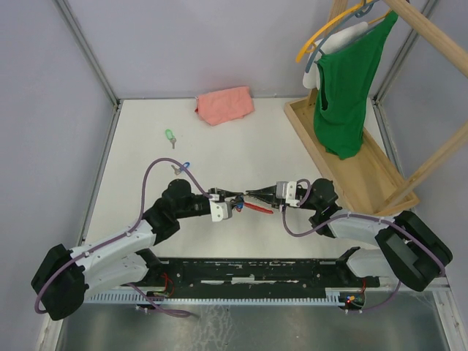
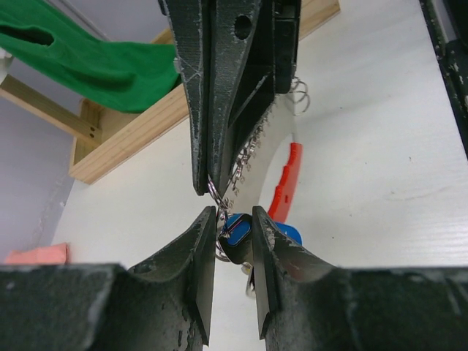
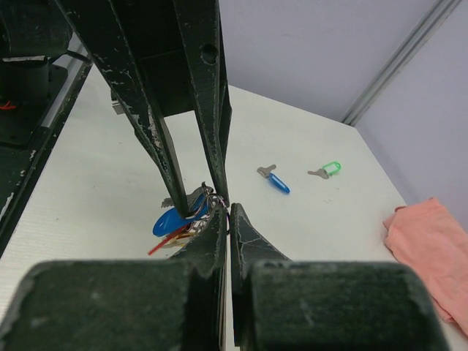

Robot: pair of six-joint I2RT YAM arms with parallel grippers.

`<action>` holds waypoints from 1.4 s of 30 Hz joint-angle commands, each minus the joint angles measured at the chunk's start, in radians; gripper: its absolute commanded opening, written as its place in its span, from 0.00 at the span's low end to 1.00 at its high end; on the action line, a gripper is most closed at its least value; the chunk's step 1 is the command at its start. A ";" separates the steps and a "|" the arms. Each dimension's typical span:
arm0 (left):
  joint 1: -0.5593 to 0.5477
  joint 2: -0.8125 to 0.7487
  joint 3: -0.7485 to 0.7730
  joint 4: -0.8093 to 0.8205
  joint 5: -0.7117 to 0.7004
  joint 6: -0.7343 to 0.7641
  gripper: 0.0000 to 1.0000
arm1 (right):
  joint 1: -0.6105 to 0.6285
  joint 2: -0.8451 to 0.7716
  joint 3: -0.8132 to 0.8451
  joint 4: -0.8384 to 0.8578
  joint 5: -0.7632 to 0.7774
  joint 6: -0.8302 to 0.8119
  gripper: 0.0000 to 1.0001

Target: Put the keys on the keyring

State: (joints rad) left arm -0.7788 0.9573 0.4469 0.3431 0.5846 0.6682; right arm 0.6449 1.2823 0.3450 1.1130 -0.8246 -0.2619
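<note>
- the 2 grippers meet tip to tip over the middle of the table [image 1: 139, 190].
- left gripper [image 2: 232, 216]: jaws partly closed around the held key [image 2: 235, 230]. its blue head sits between the 2 fingers and seems to touch both, so it reads as a grip on that key.
- right gripper [image 3: 229, 210]: jaws pressed together with no gap, pinching the wire of the keyring [image 2: 212, 191] at the very tips.
- the keyring sits between the 2 grippers, just above the held key. i cannot tell whether that key is threaded onto the ring.
- a chain [image 2: 248, 157] runs from the keyring up along the right gripper's fingers. a red tag [image 2: 285, 183] lies beside it and a small ring [image 2: 298, 93] sits further up.
- the loose blue key [image 3: 278, 182] lies flat on the table, beyond and to the left of the left gripper, well apart from it.
- the green key [image 3: 330, 169] lies further back, near the loose blue key but not touching it.
- a pink cloth [image 1: 224, 104] is bunched at the table's back edge.
- a green shirt [image 1: 344, 95] hangs on a hanger over a wooden tray [image 1: 380, 183] at the right side.
</note>
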 commanded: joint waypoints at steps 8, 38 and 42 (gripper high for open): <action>-0.009 -0.029 -0.080 0.206 -0.110 -0.298 0.33 | -0.008 -0.029 0.015 0.192 0.144 0.043 0.01; -0.037 0.043 0.000 0.276 -0.151 -0.758 0.31 | -0.005 -0.083 0.076 -0.102 0.265 -0.156 0.01; -0.038 -0.018 -0.056 0.288 -0.243 -0.689 0.35 | -0.006 -0.100 0.066 -0.125 0.241 -0.188 0.01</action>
State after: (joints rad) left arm -0.8120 0.9936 0.4030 0.6064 0.3954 -0.0200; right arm 0.6403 1.2137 0.3740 0.9619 -0.5896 -0.4042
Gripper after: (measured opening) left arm 0.330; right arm 0.010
